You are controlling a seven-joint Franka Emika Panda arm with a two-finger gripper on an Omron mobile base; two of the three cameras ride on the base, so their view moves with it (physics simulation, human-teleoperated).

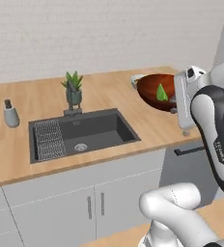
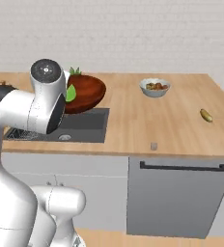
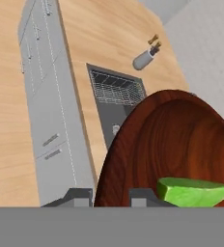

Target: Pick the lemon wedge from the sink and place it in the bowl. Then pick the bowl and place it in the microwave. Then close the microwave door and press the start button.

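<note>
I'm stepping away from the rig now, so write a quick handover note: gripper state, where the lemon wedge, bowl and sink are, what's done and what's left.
Gripper: shut on the rim of the bowl, holding it lifted above the counter, right of the sink.
Lemon wedge: inside the bowl.
Done: wedge moved into the bowl, bowl picked up.
Left: carry the bowl into the microwave, close its door, press start.
</note>
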